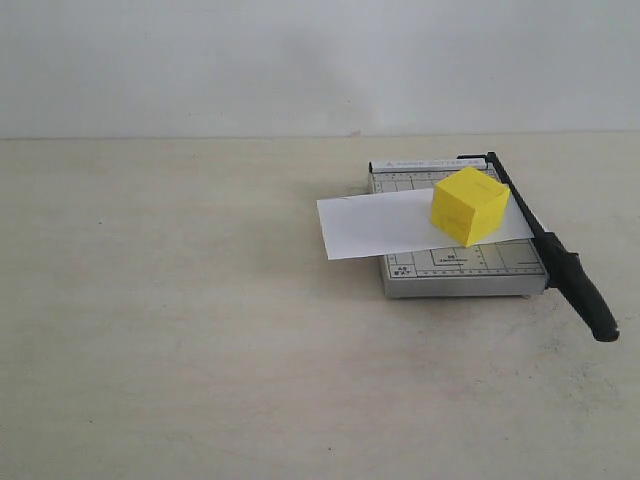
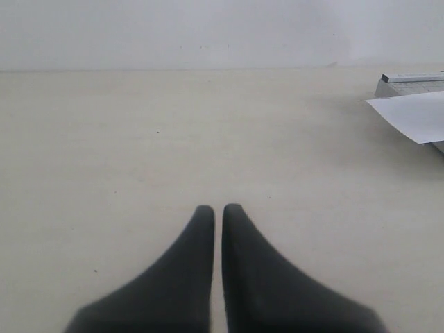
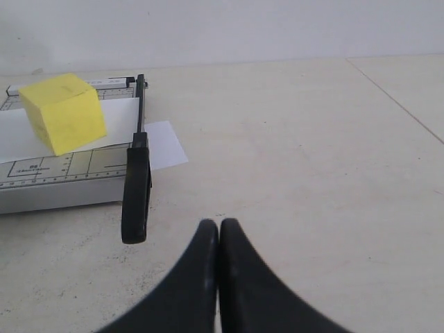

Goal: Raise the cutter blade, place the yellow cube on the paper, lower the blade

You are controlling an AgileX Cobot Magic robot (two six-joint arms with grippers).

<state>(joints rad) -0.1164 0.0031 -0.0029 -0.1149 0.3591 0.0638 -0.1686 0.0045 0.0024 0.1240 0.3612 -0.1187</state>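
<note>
right gripper [image 3: 219,225] closed | left gripper [image 2: 218,209] closed | yellow cube [image 1: 470,205] on paper [image 1: 370,225], well apart

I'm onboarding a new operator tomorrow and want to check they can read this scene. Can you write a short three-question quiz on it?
1. True or false: the yellow cube sits on the paper.
2. Multiple choice: the cutter blade is
A) raised upright
B) lowered along the edge of the cutter base
C) lying loose on the table
3. Fill in the blank: the left gripper and the right gripper are both ____ and hold nothing.

Key: 1 true; 2 B; 3 shut.
</note>
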